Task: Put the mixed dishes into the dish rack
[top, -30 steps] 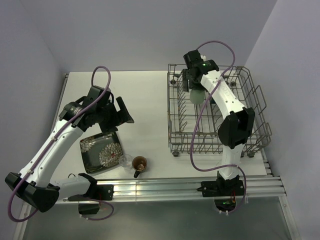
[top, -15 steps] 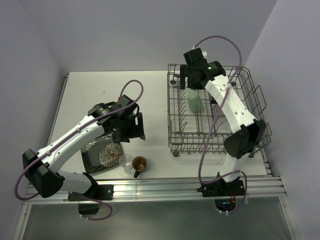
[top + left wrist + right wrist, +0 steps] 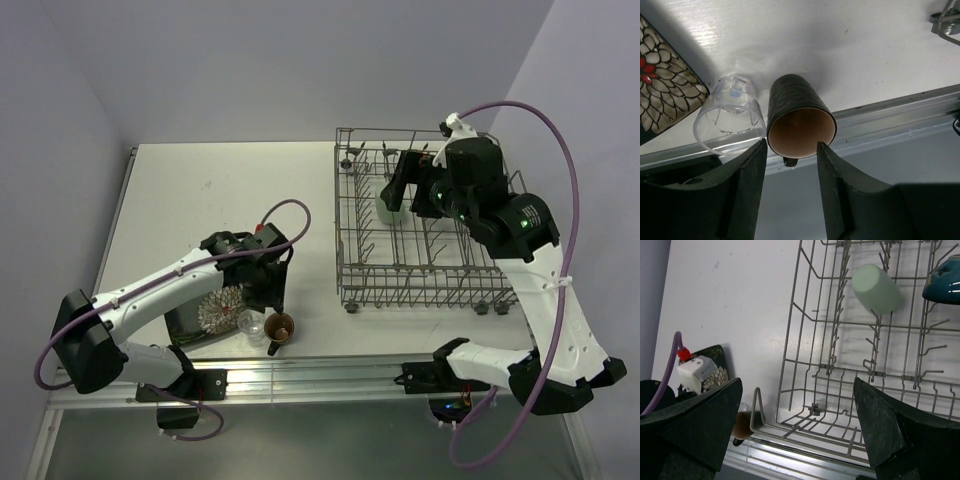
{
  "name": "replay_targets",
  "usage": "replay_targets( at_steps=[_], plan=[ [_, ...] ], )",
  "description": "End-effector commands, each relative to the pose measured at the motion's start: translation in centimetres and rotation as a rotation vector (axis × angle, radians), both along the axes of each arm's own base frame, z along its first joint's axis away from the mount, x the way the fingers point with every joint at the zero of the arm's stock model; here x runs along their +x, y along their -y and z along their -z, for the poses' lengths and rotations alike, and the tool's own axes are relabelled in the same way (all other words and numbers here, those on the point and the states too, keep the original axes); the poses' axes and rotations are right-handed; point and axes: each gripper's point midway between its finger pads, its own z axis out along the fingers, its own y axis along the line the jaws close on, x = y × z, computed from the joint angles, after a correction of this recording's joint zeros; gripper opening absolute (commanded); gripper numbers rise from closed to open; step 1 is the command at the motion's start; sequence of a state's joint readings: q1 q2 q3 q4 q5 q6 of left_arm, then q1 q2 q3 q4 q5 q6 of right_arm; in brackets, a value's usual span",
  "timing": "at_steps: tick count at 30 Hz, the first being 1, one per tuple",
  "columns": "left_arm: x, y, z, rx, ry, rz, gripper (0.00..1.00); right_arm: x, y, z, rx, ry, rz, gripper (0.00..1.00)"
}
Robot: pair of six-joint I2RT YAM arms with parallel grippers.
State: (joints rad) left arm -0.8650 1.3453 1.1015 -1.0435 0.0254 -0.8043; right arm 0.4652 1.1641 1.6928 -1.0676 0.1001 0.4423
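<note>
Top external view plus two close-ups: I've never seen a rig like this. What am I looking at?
Two robot arms are bolted at the near edge of a white table. The top view looks down from behind them. Each close-up comes from a camera on one wrist. The left arm's jaws are open, with the brown mug below them. A small clear glass and a square floral plate sit beside it. The right arm's jaws are open and empty above the wire dish rack, where a pale green cup lies among the tines.
</note>
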Motion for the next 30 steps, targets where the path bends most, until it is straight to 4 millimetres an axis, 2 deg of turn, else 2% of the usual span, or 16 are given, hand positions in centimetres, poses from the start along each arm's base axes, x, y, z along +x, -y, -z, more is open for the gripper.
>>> replay_targets(
  at_steps=[1, 7, 12, 19, 25, 30],
  plan=[
    [1.1, 1.5, -0.3, -0.059, 0.073, 0.067, 0.5, -0.9, -0.2, 0.3, -0.007, -0.01, -0.036, 1.0],
    [1.7, 2.4, 1.5, -0.038, 0.062, 0.147, 0.52, -2.6, 1.0, -1.3, 0.007, 0.048, -0.03, 1.0],
    [1.7, 2.6, 2.8, -0.025, 0.051, 0.195, 0.53, -3.7, 1.5, -1.4, 0.022, 0.064, -0.026, 1.0],
    [0.9, 1.4, 5.0, 0.026, 0.022, 0.215, 0.56, -4.9, 2.7, -1.1, 0.013, 0.082, 0.0, 1.0],
    [0.6, 0.9, 5.0, 0.019, 0.038, 0.212, 0.58, -5.5, 3.0, -1.2, 0.04, 0.1, 0.012, 1.0],
    [1.9, 1.6, 3.2, -0.011, 0.111, 0.195, 0.64, -6.3, 3.3, -1.0, 0.038, 0.107, 0.005, 1.0]
  ],
)
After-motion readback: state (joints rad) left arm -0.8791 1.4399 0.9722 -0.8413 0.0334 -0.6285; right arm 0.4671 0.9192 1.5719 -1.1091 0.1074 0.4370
